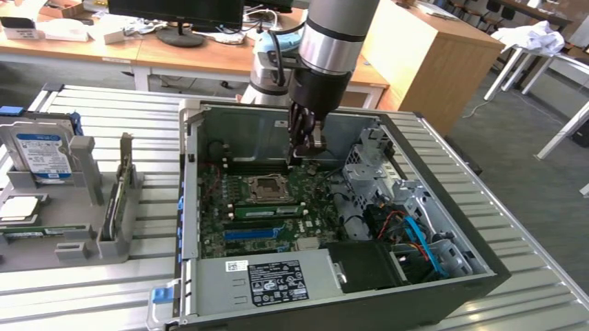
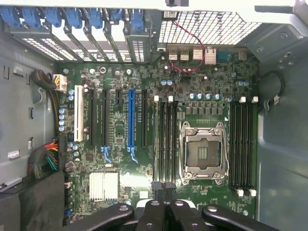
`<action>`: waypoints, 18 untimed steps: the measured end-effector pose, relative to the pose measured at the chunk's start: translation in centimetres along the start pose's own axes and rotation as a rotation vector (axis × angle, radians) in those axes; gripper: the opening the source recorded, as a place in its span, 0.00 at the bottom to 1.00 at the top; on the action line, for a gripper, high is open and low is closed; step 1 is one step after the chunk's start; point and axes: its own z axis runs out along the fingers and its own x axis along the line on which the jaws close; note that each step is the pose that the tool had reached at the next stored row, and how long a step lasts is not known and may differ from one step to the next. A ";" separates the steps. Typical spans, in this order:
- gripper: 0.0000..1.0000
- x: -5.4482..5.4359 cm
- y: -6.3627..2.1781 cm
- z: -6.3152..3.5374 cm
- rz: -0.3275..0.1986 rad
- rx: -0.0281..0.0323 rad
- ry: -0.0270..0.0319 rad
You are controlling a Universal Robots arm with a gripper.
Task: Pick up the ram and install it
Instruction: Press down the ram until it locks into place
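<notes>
Near the middle of the exterior view, inside the open computer case [image 1: 189, 207], the gripper [image 1: 308, 146] hangs above the motherboard [image 1: 276, 221] with its fingers pressed together and nothing between them; the wrist view shows the same gripper [image 2: 163, 202] with its black fingertips [image 2: 153, 208] meeting over the end of a bank of black memory slots [image 2: 166, 139].

What I take for the ram [image 1: 267, 210] stands on edge as a narrow green strip between the processor socket [image 1: 267, 186] and the long blue slot [image 1: 253, 234], well below the gripper. Whether it is fully seated I cannot tell. A second thin green strip [image 1: 35, 232] lies in the grey parts tray [image 1: 83, 238] at the lower left of that view and may be another stick.

By my judgement such a stick is light and stiff but fragile: it is thin enough to crack if bent or twisted, and its chips and contact edge are easily harmed. The best hold is across its thickness near the middle of the upper long edge, with the jaws flat on both faces, so that it stays upright and does not swing
</notes>
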 end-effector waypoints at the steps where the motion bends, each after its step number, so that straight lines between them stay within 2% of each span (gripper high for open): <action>1: 0.11 0.0 -0.13 0.00 0.000 0.0000 -0.0001; 13: 0.11 0.2 -3.34 -0.02 -0.001 -0.0009 -0.0001; 15: 0.11 0.2 -3.68 -0.02 -0.002 -0.0009 -0.0001; 18: 0.11 0.2 -3.70 -0.02 -0.002 -0.0009 0.0000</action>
